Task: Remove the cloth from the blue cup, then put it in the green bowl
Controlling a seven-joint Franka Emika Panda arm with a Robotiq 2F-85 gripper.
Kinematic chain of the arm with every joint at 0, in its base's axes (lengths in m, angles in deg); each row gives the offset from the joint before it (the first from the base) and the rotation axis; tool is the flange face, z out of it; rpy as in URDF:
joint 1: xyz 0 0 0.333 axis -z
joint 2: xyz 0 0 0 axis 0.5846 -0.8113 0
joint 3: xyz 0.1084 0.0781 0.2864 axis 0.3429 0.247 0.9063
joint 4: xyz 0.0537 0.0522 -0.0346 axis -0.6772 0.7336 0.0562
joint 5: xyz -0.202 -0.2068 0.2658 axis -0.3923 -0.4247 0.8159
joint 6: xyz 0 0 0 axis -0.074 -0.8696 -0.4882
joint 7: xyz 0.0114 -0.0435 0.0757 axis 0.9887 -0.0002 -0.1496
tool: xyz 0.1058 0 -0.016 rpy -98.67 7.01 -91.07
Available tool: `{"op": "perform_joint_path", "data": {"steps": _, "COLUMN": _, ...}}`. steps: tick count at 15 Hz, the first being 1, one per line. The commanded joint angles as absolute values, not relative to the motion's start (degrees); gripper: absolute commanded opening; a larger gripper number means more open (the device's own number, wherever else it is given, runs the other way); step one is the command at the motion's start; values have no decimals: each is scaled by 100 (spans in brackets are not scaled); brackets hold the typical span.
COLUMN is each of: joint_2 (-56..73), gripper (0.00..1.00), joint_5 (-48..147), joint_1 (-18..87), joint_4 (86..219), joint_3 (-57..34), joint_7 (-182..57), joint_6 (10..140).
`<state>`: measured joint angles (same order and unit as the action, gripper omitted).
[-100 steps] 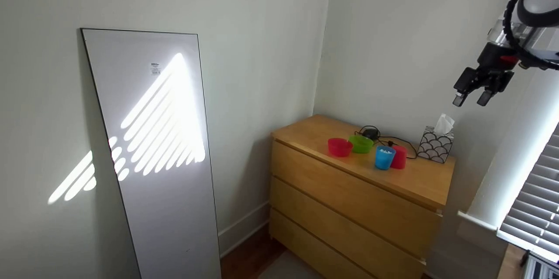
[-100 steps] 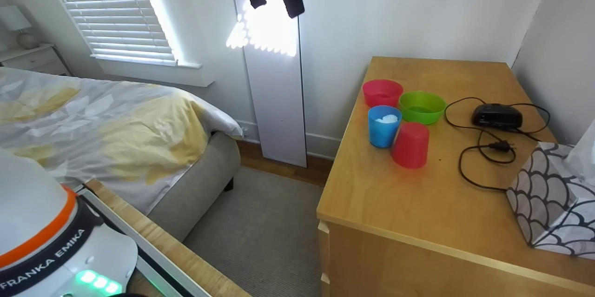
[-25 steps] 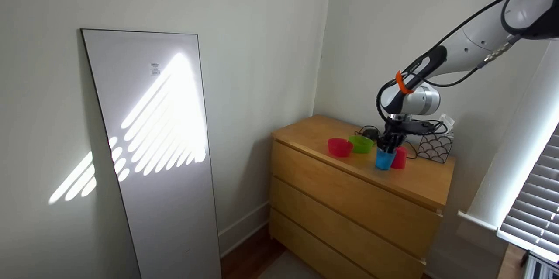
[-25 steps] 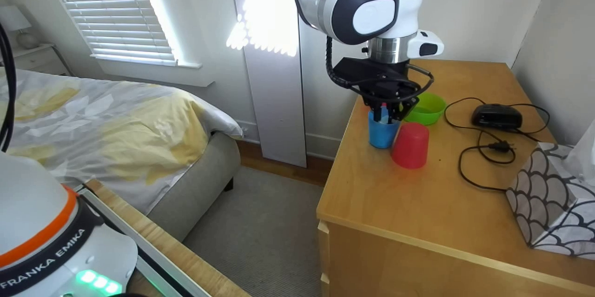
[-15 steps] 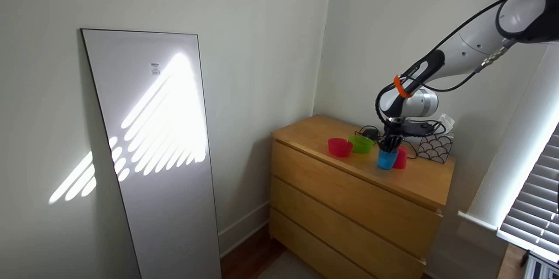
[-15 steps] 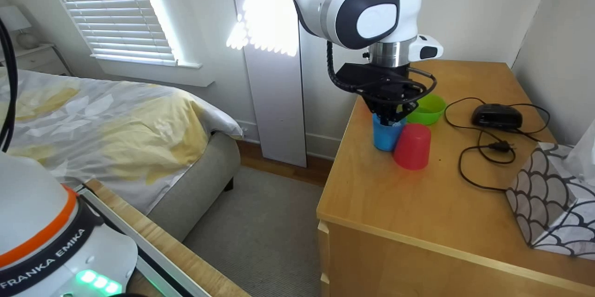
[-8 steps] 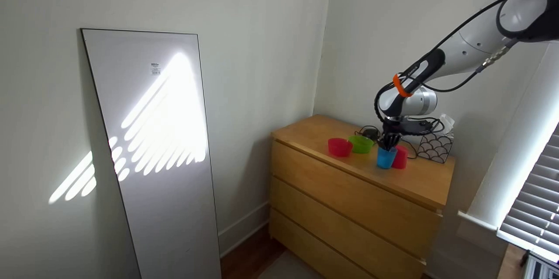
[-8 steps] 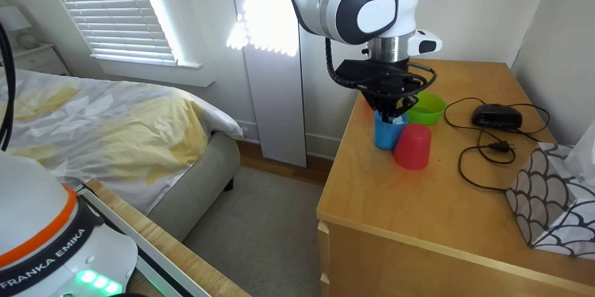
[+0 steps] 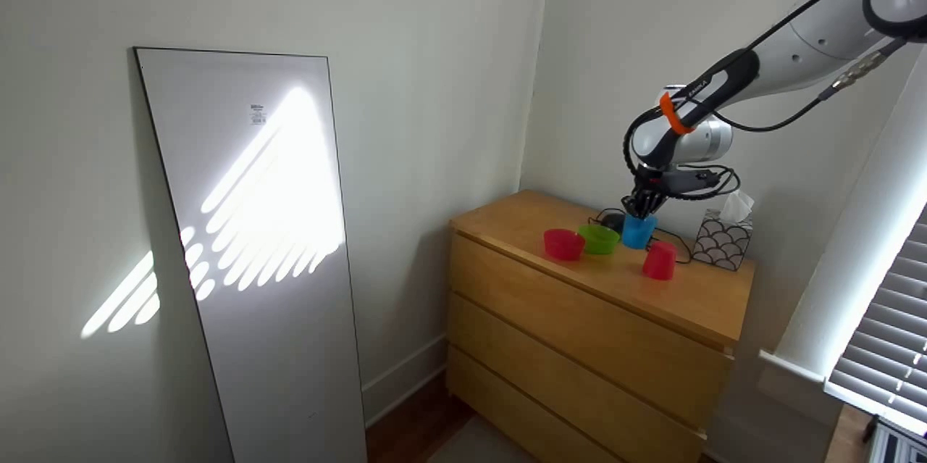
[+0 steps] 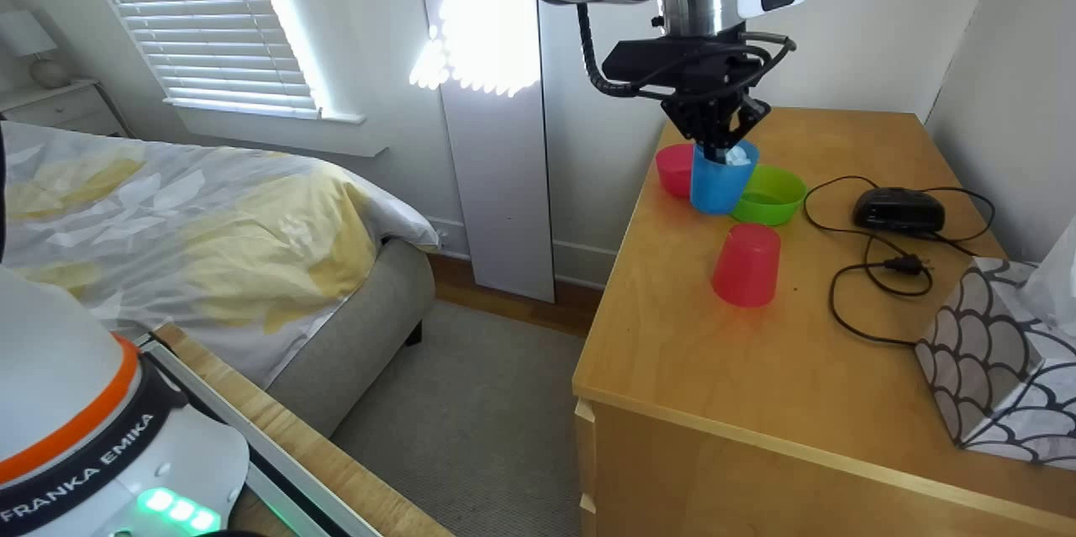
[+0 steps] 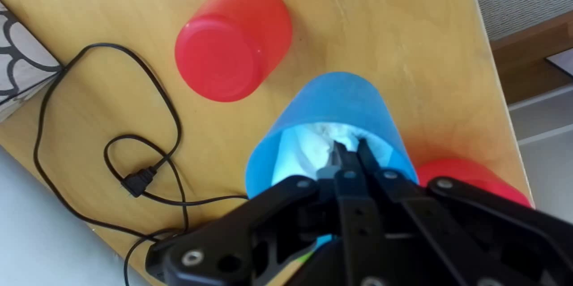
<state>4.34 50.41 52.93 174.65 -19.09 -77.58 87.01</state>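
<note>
The blue cup (image 11: 342, 98) hangs slightly tilted beneath my gripper (image 11: 351, 146), clear of the dresser top in both exterior views. Whitish cloth (image 11: 306, 147) lines the inside of the cup, and a bit of the cloth (image 10: 738, 156) pokes above its rim. My fingertips reach down through the cup's mouth and are shut on the cloth; the cup has come up along with it. Close beside and below the raised cup, the green bowl (image 10: 773, 194) sits on the dresser. In the wrist view the arm covers nearly all of the bowl.
A red cup (image 10: 746, 265) stands upside down near the front, and a red bowl (image 9: 563, 244) adjoins the green one. Toward the wall lie a black device (image 10: 898, 209) with looping cords and a patterned tissue box (image 9: 722, 240). The dresser edge (image 11: 497, 84) runs past the red bowl.
My gripper came down into the blue cup and shut there. Over the last half second it rose, lifting the cup with the cloth inside. The red cup stayed behind after a slight nudge.
</note>
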Motion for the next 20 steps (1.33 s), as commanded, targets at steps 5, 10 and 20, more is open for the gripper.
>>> {"op": "perform_joint_path", "data": {"steps": 5, "joint_2": 1180, "gripper": 1, "joint_5": 4557, "joint_1": 5212, "joint_4": 17716, "joint_3": -2214, "joint_7": -7573, "joint_6": 8257}}
{"op": "perform_joint_path", "data": {"steps": 10, "joint_2": 1378, "gripper": 1, "joint_5": 5061, "joint_1": 5344, "joint_4": 17727, "joint_3": -2157, "joint_7": -7857, "joint_6": 7725}}
{"op": "perform_joint_path", "data": {"steps": 20, "joint_2": 1301, "gripper": 1, "joint_5": 5621, "joint_1": 5485, "joint_4": 17690, "joint_3": -2074, "joint_7": -8228, "joint_6": 8673}}
